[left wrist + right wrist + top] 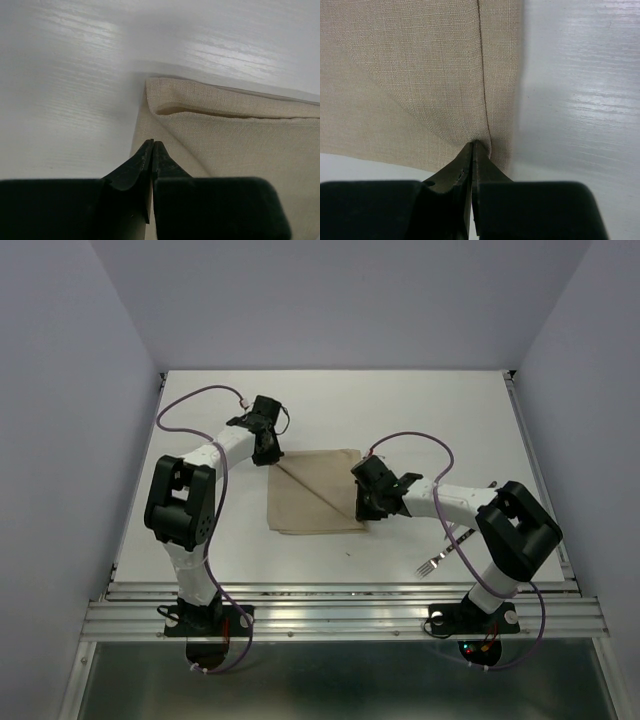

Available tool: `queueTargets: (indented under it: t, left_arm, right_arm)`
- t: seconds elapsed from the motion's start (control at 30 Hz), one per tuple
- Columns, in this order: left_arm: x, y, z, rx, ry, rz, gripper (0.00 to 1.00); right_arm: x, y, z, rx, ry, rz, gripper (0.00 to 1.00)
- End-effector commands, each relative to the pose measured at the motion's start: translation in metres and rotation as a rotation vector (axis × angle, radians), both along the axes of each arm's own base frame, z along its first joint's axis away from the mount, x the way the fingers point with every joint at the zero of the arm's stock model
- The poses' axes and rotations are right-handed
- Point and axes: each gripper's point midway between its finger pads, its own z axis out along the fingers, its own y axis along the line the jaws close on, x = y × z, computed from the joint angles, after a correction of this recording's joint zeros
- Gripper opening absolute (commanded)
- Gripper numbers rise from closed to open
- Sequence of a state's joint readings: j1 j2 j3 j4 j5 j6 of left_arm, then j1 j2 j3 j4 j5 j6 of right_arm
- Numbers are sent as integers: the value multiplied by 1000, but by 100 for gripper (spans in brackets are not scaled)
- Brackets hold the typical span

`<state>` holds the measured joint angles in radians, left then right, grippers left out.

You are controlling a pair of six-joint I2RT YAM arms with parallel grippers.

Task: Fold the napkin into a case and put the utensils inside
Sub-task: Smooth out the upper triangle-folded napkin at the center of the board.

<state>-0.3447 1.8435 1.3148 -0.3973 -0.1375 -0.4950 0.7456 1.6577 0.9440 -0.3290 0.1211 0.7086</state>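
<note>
The beige napkin lies folded at the table's middle, with a diagonal crease across it. My left gripper is shut, its tips just above the napkin's far left part, just inside the corner; no cloth shows between the jaws. My right gripper is shut on the napkin at its near right corner, where the top layer puckers at the tips. The fork lies on the table beside my right arm. I cannot make out the knife.
The white table has raised rails along its left, right and near sides. Purple cables loop above both arms. The grey walls stand close on three sides.
</note>
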Motion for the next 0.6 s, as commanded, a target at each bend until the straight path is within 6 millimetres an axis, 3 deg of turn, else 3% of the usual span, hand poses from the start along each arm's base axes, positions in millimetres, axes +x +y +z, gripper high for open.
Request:
queueTargets:
  t: [0.0,0.57]
  left_arm:
    - [9,7,-2,28,-18,19,12]
    - [29,1,-4,34,-27,11,9]
  right_arm:
    - [6,-2,1,-1,-33,-30,4]
    - [-4,-14,-7,-16,-16,-50,4]
